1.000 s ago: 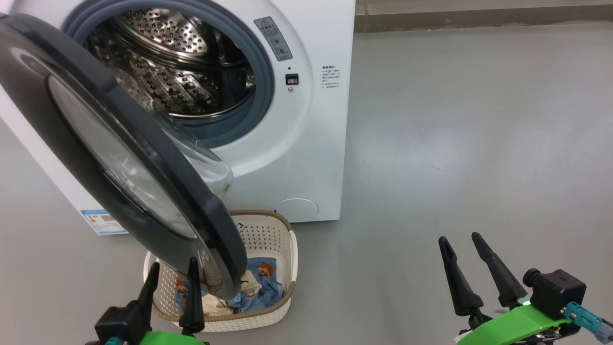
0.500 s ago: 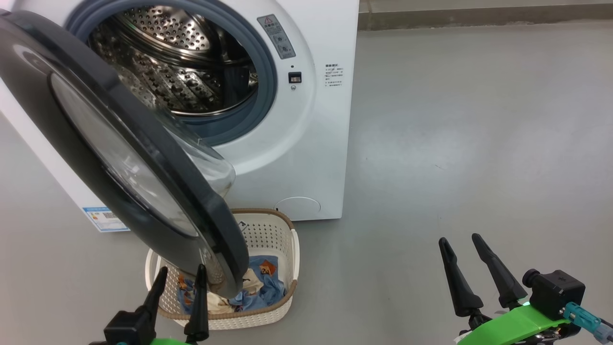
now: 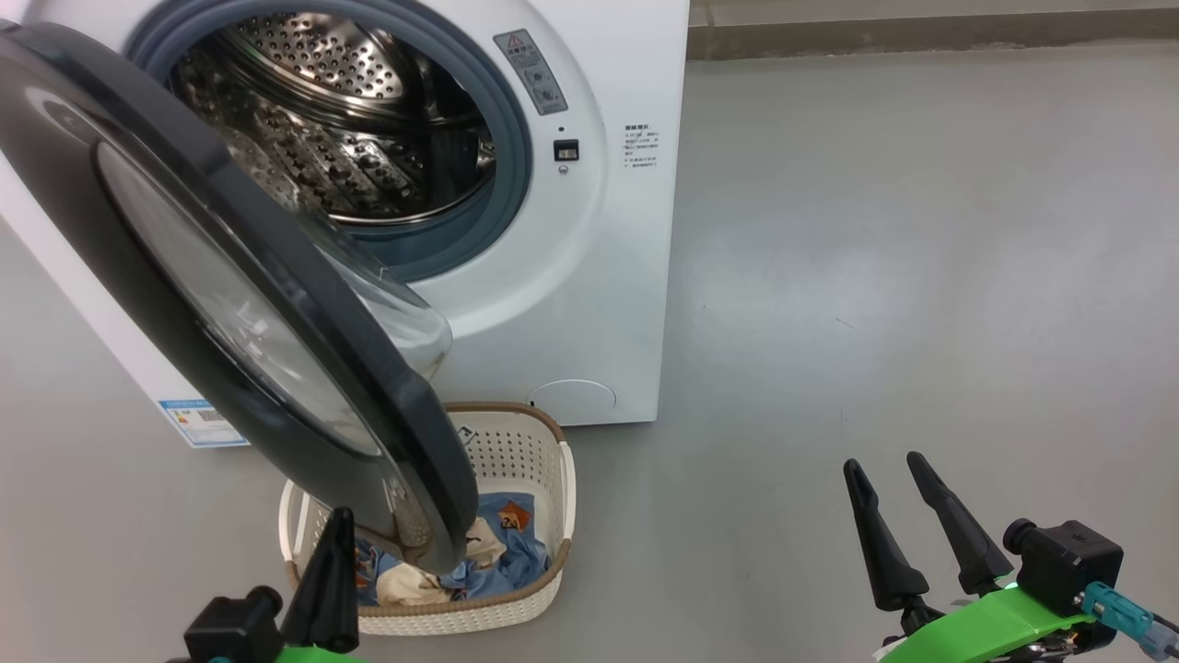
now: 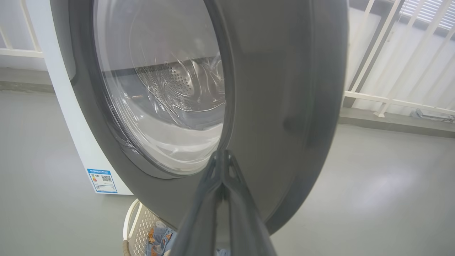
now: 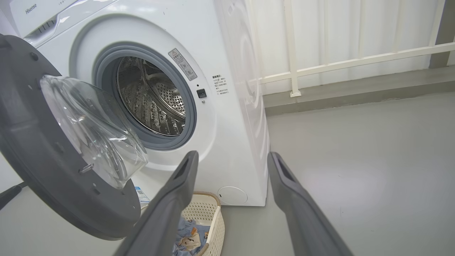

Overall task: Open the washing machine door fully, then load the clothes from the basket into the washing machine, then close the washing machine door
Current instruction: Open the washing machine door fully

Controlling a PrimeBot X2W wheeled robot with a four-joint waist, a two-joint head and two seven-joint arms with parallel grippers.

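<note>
Left claw [image 3: 341, 529]: clenched on nothing, aimed at the glossy outer rim of the washing machine door [image 4: 277, 106].
Right claw [image 3: 881, 460]: released, well right of the door.
Basket [image 3: 516, 451]: cream perforated plastic, woven-look rim, beneath the door's lower edge.
Clothes [image 3: 507, 564]: crumpled light-blue fabric in the basket.
Door, right wrist view: grey inner face, domed clear glass.
Washing machine [image 3: 589, 276]: white, behind the door; perforated steel drum [image 3: 350, 138].

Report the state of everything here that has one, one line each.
washing machine door: open, swung out above the basket
drum: empty
basket: on the floor, holding the clothes
clothes: crumpled in the basket
left pincer: shut, holding nothing
right pincer: open, empty
</note>
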